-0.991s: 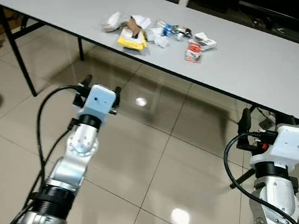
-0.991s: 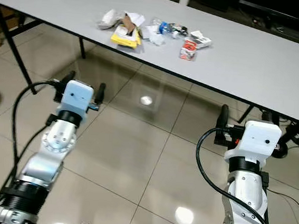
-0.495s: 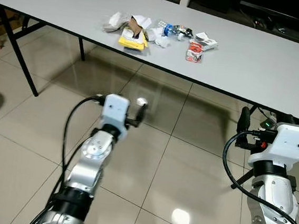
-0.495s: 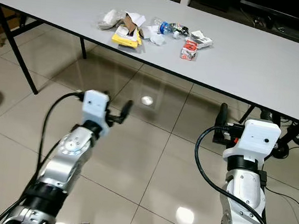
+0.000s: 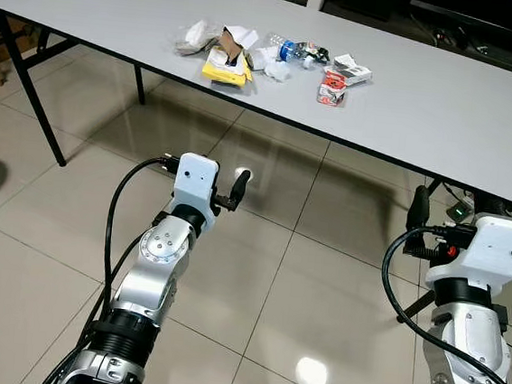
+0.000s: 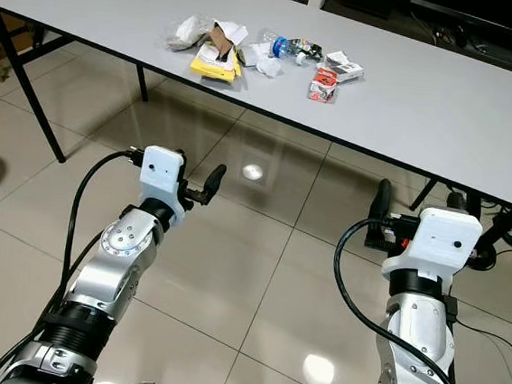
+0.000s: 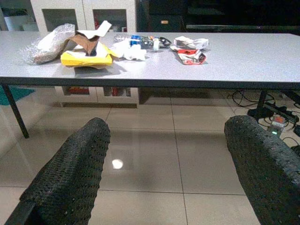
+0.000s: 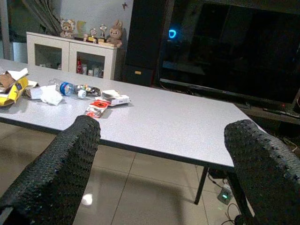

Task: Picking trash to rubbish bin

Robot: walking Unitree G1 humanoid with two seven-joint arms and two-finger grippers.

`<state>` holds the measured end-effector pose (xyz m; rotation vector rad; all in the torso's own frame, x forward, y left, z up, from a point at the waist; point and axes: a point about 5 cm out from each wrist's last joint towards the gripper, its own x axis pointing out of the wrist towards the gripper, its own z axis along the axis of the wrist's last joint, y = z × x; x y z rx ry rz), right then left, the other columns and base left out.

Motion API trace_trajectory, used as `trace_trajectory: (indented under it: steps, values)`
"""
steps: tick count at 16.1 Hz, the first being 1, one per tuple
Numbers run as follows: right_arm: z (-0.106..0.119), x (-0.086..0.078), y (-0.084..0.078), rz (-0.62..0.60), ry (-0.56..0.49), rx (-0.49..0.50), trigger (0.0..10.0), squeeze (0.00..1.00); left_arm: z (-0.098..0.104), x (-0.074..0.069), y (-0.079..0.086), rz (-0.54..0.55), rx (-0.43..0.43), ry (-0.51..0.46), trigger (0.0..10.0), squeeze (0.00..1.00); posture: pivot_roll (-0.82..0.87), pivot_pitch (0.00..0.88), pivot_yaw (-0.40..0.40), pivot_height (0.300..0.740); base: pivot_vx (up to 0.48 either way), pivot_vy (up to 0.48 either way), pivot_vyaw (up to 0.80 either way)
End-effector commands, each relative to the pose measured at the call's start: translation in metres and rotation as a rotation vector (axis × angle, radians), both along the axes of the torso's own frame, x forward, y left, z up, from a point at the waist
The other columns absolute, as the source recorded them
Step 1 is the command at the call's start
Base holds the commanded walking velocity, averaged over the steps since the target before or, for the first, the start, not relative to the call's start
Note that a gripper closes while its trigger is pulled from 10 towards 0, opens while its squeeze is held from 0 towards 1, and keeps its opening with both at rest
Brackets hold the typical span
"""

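Trash pile (image 5: pixel 251 54) sits mid-table (image 5: pixel 445 110), well apart from both claws. Left claw (image 5: pixel 238 187) and right claw (image 8: pixel 159 154) spread, empty. Wrappers, crumpled paper look light, soft; pinch a bunched edge, bottle by its body.

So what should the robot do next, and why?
Probably step closer to the table and move the left gripper toward the trash. The pile lies on the tabletop, while both open grippers, the right gripper too, are held above table height, short of the table's edge. Nothing is held.
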<state>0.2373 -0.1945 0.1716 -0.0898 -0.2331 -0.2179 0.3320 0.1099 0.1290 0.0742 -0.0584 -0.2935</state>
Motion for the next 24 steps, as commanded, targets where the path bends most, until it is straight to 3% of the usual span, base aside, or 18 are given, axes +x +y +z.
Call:
trace_trajectory:
  steps: [1,9,20,24]
  values:
    - [0.0003,-0.0021,-0.0029,-0.017,0.009,0.003,10.0,0.00,0.0007,0.0011,-0.0041,-0.015,0.008,0.001,10.0,0.00,0.15,0.068,-0.054,0.740,0.000,0.000,0.00]
    - [0.0016,-0.0017,-0.0016,-0.007,0.009,0.003,10.0,0.00,0.0056,0.0070,-0.0056,-0.005,-0.017,0.014,10.0,0.00,0.15,0.066,-0.056,0.740,0.035,0.000,-0.77]
    - [0.0009,-0.0016,0.0012,0.016,0.010,-0.007,10.0,0.00,0.0020,0.0061,-0.0035,0.003,-0.011,0.042,10.0,0.00,0.16,0.077,-0.059,0.740,0.393,0.000,0.00]
    - [0.0012,-0.0013,0.0035,0.034,0.012,-0.026,10.0,0.00,0.0013,0.0061,-0.0041,0.008,-0.010,0.047,10.0,0.00,0.16,0.078,-0.061,0.740,0.355,0.305,0.00]
